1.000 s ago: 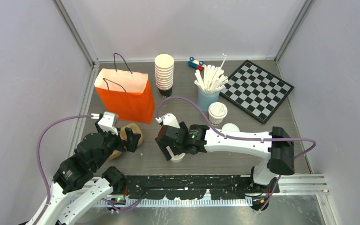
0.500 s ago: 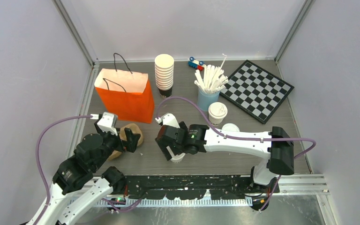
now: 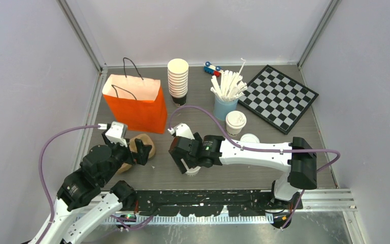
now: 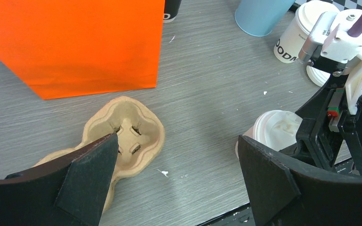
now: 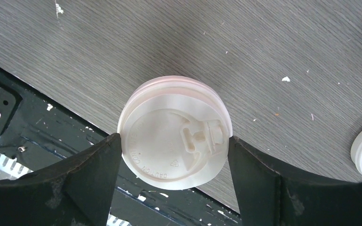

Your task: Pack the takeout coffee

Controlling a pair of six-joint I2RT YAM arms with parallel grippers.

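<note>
One takeout coffee cup (image 5: pixel 169 141), white with a sip lid, sits between my right gripper's (image 5: pixel 174 137) fingers near the table's front edge. Both fingers touch the lid's sides. The cup shows under the gripper (image 3: pixel 189 166) in the top view and at the right in the left wrist view (image 4: pixel 275 129). The second lidded cup (image 3: pixel 235 122) stands beside the light-blue cup, also seen in the left wrist view (image 4: pixel 301 30). My left gripper (image 4: pixel 176 139) is open and empty, well above the table, with its left finger above a brown pulp cup carrier (image 4: pixel 127 132).
An orange paper bag (image 3: pixel 134 104) stands open behind the carrier (image 3: pixel 141 143). A stack of lidless cream cups (image 3: pixel 177 79), a light-blue cup of white sticks (image 3: pixel 225 101), a loose white lid (image 3: pixel 250 138), a toy car (image 3: pixel 212 68) and a checkerboard (image 3: pixel 279 96) lie further back and right.
Almost nothing. The right arm with the cup has barely moved. The left arm stays where it was.
</note>
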